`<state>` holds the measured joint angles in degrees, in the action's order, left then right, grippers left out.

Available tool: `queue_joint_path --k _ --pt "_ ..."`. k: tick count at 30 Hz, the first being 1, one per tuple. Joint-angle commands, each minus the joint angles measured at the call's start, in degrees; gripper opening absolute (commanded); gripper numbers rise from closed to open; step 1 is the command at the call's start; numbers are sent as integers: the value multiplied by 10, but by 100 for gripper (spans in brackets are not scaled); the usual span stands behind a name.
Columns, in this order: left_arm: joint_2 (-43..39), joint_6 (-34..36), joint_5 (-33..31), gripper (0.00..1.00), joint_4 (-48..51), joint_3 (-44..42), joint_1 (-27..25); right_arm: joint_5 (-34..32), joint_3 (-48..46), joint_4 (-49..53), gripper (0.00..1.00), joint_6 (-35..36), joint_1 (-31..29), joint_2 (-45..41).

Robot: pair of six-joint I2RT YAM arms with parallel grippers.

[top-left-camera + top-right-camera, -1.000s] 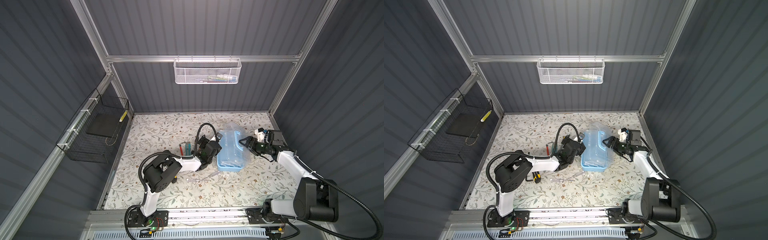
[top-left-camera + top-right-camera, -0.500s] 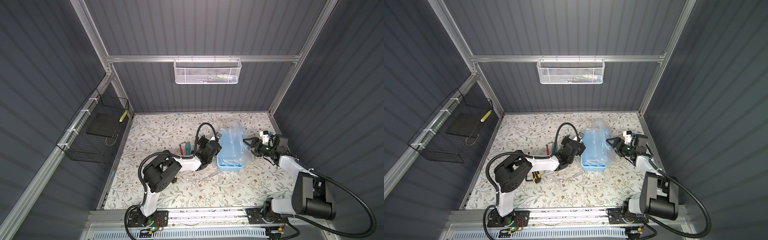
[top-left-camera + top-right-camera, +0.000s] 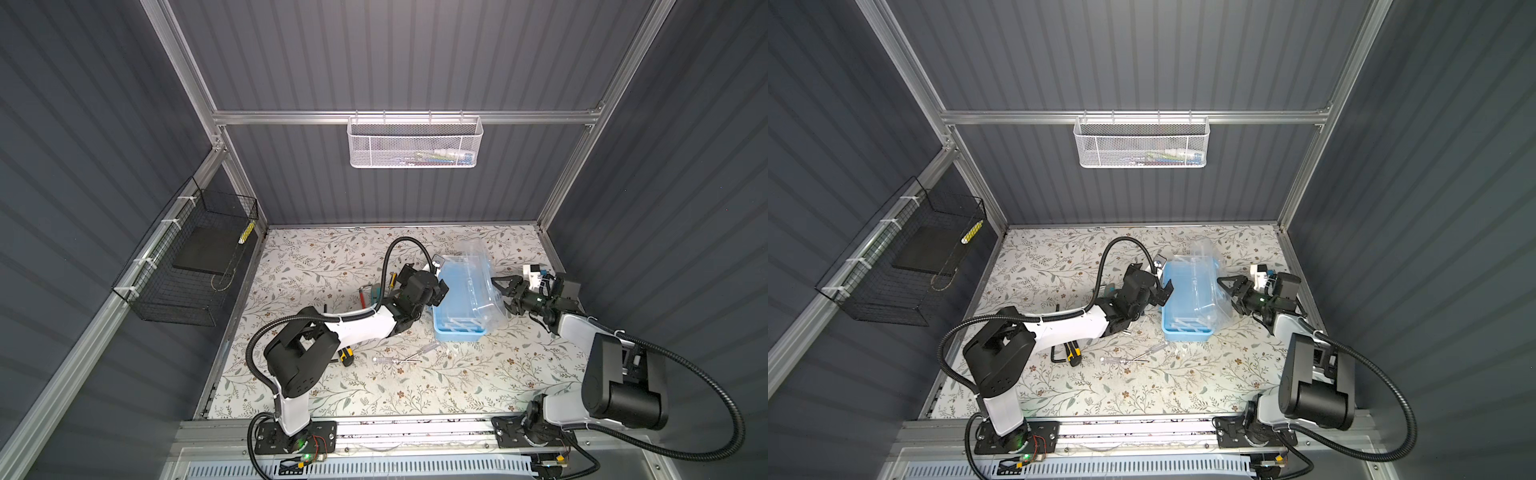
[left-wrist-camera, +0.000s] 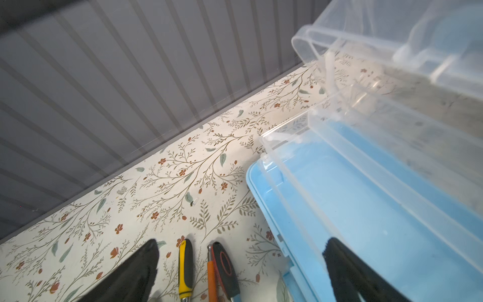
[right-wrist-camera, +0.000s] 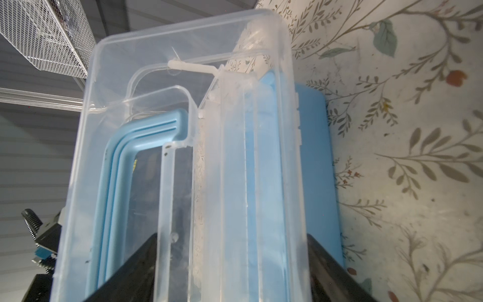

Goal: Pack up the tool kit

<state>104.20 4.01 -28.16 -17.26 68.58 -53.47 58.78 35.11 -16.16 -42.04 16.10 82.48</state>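
Since a second ago the right arm (image 3: 582, 328) has drawn its wrist slightly toward 3 o'clock and its upper link stands steeper. The left gripper has risen a little; the box and the loose tools have not shifted.

The light blue box (image 3: 446, 299) lies on the floral table (image 3: 457, 386), a little to the 3 o'clock side of centre, with its long sides running from 12 to 6 o'clock. Its clear lid (image 3: 484, 286) is raised along the 3 o'clock wall and leans out over it. The blue handle (image 5: 117, 183) shows through the lid in the right wrist view.

The right gripper (image 3: 502, 297) sits against the lid's 3 o'clock face with its fingers fairly far apart. In the wrist view they bracket the lid's rim, one finger (image 5: 332, 269) just outside the wall and the other seen through the plastic. Whether they press on it I cannot tell.

The left gripper (image 3: 436, 291) is at the box's 9 o'clock wall, spread to its widest and holding nothing. One finger (image 4: 130, 274) is over the table and the other is over the box's blue floor.

Just beside it at 9 o'clock lie a yellow-and-black screwdriver (image 4: 185, 266) and a red-and-black tool (image 4: 226, 272). At 6 o'clock of the box lie two clear-handled screwdrivers (image 3: 390, 360). Toward 8 o'clock a yellow-and-black utility knife (image 3: 345, 356) and a black hex key (image 3: 1054, 355) lie partly under the left arm.
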Motion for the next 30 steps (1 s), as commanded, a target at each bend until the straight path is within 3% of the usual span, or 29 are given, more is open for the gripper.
queue_joint_path --k 1,5,17,25,30 --pt "-24 -35 77 100 57 27 -1 29 -7 -23 74 0 6 7" --pt "-31 -71 166 100 81 39 0 36 -5 -31 74 -2 10 15" --pt "-48 -180 345 100 52 64 17 39 0 -33 74 -2 10 17" --pt "-17 -184 369 100 57 92 18 35 6 -21 75 1 11 15" --pt "-10 -213 415 100 38 92 25 27 15 1 75 13 11 18"
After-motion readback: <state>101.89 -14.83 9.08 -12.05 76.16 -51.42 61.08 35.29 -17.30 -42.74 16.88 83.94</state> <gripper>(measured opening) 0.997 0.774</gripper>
